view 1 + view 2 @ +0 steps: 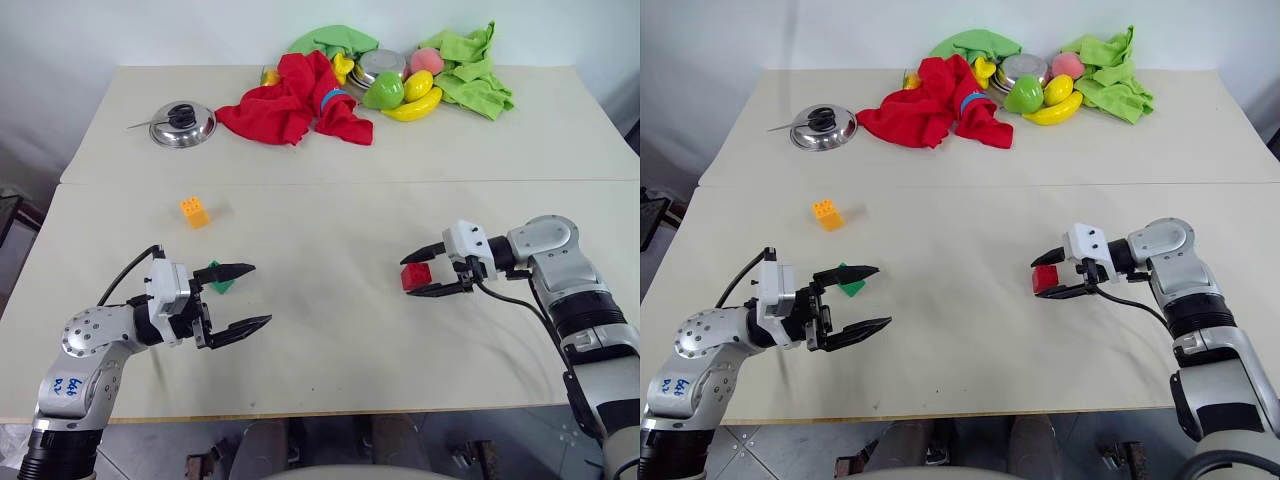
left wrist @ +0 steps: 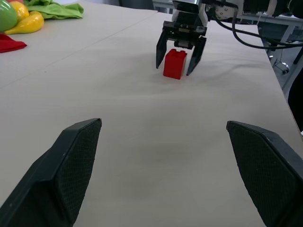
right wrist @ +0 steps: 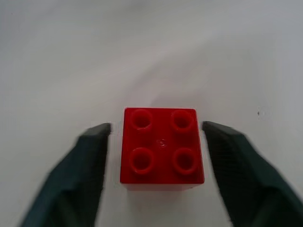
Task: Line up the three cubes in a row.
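Observation:
The red cube (image 3: 162, 146) stands studs-up on the table between the fingers of my right gripper (image 1: 407, 276), which is open with a gap on each side of the cube. My left gripper (image 1: 261, 293) hangs open and empty at the front left, pointing toward the right gripper. The green cube (image 1: 220, 278) lies on the table just behind its upper finger, partly hidden. The orange-yellow cube (image 1: 194, 211) sits farther back on the left, apart from both grippers. In the left wrist view the red cube (image 2: 174, 64) rests on the table inside the right gripper's fingers (image 2: 161, 49).
A steel pot lid (image 1: 182, 124) lies at the back left. At the back centre are a red cloth (image 1: 290, 105), green cloths (image 1: 470, 75), a metal bowl (image 1: 380, 65) and toy fruit (image 1: 412, 104). A seam in the table (image 1: 330, 183) runs across the middle.

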